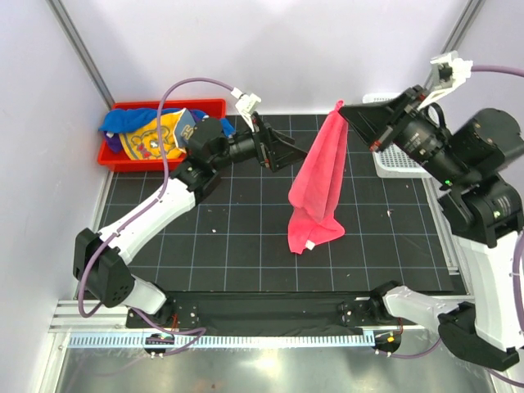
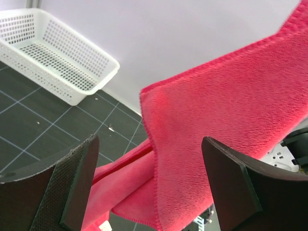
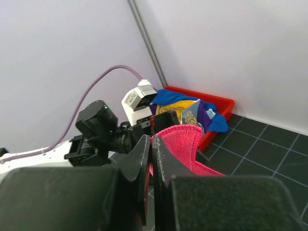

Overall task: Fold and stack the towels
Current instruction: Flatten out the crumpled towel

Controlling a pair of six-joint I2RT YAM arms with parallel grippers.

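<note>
We see our left pincer (image 2: 149,161) with its jaws spread wide. Framed in the gap beyond them, the hot pink towel (image 2: 226,110) hangs in a slanting fold, its stitched edge toward us. Below lies the dark, gridded bench (image 2: 29,120). A white mesh basket (image 2: 91,89) sits at upper left against the pale wall (image 2: 183,33), well apart from the towel.

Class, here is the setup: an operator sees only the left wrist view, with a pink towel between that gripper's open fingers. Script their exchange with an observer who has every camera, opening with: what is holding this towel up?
Observer: The right gripper is shut on the pink towel at its top corner.
Operator: Does it hang free?
Observer: Yes, its lower end appears to hang above the mat.
Operator: Where are the other towels?
Observer: The other towels are piled in the red bin, far left corner.
</note>
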